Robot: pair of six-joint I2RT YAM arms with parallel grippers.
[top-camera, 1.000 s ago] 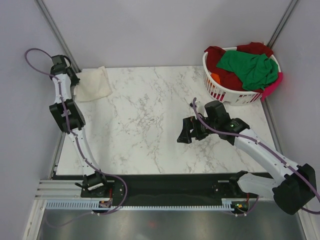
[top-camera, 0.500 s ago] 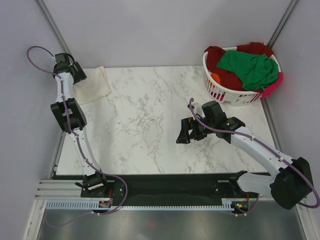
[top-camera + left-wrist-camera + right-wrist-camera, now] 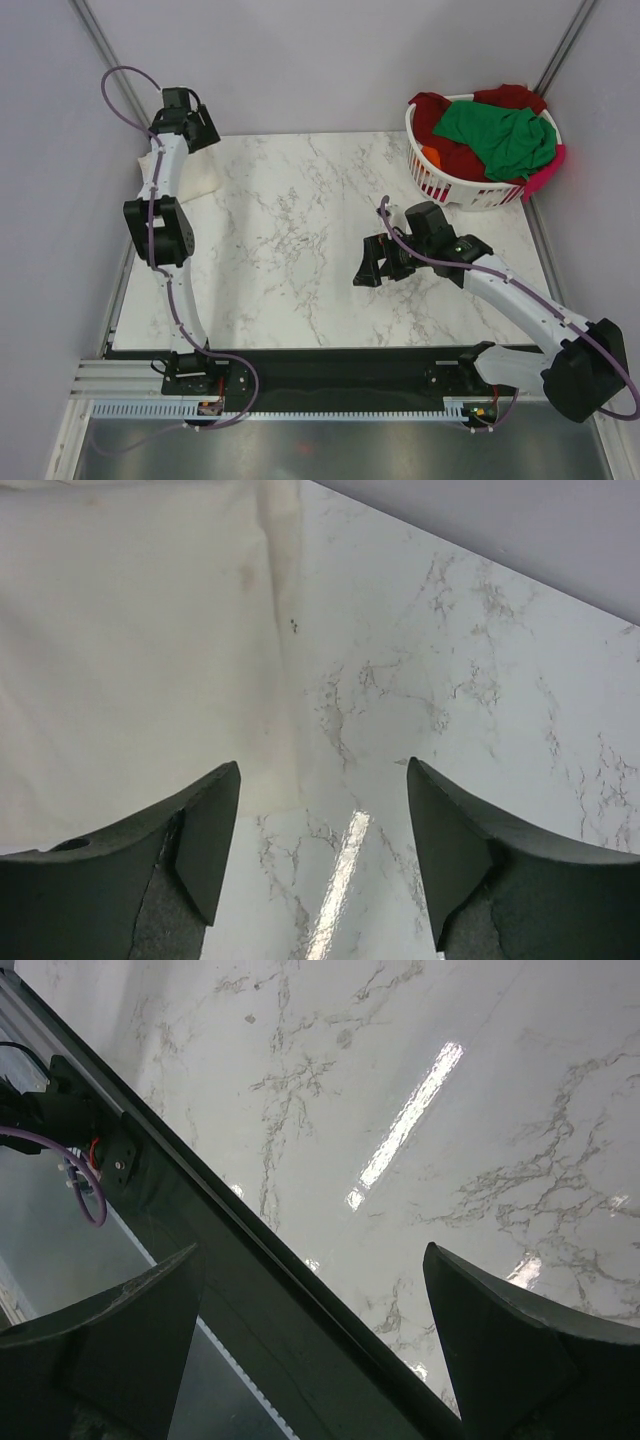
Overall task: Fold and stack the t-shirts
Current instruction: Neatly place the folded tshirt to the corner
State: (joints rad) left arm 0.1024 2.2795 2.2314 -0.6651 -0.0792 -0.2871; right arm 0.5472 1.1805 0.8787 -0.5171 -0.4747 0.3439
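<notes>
A folded cream t-shirt lies at the table's back left corner, partly hidden by my left arm; in the left wrist view the cream t-shirt fills the upper left. My left gripper hovers above its right edge. The left gripper is open, with marble and the cream t-shirt's corner showing between its fingers. Over the table's middle right, my right gripper stands wide open and empty; in the right wrist view the right gripper hangs over marble and the table's front edge. Green, dark red, orange and pink t-shirts are heaped in the basket.
The white slatted laundry basket stands at the back right corner. A black rail runs along the near table edge. Grey walls close in the back and both sides.
My left gripper has opened, let go of the cream t-shirt, and risen toward the back and right. The right arm has hardly moved.
</notes>
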